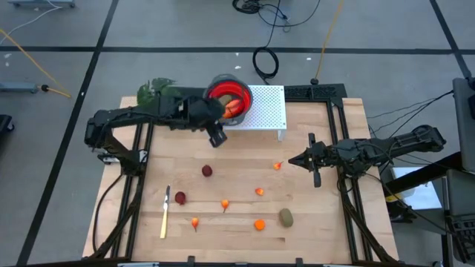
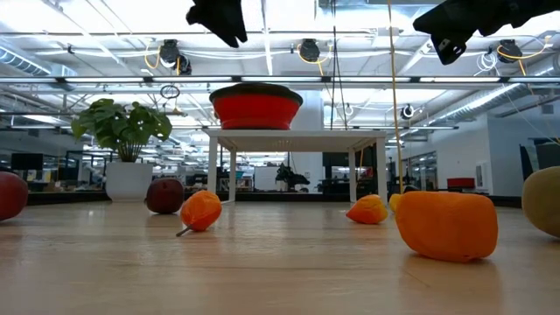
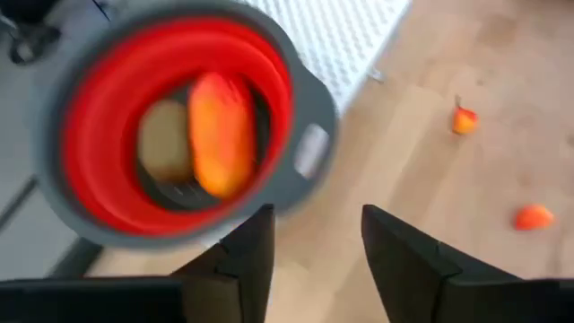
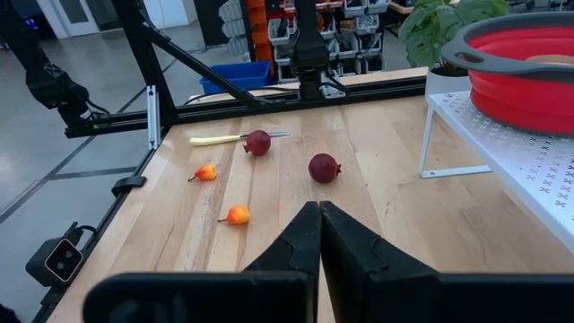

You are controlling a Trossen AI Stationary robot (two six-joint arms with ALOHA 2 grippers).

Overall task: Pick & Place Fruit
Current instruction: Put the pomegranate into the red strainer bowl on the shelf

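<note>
A red bowl with a grey rim (image 1: 223, 90) (image 3: 94, 193) stands on a white perforated stand (image 1: 269, 111). In it lie the elongated red-orange fruit (image 3: 221, 135) and one olive-brown oval (image 3: 164, 142). My left gripper (image 1: 217, 139) (image 3: 318, 217) hovers just off the bowl's near side, open and empty. On the table lie two dark red balls (image 1: 207, 170) (image 1: 179, 197), the other olive oval (image 1: 286, 217) and several tiny orange fruits (image 1: 260, 224). My right gripper (image 1: 291, 159) (image 4: 318, 208) is shut and empty, above the table's right half.
A pale-yellow knife (image 1: 165, 211) lies near the table's left edge. A green leafy plant (image 1: 156, 90) stands at the far left corner, beside the bowl. Black frame rails (image 1: 139, 148) run along both sides of the wooden tabletop.
</note>
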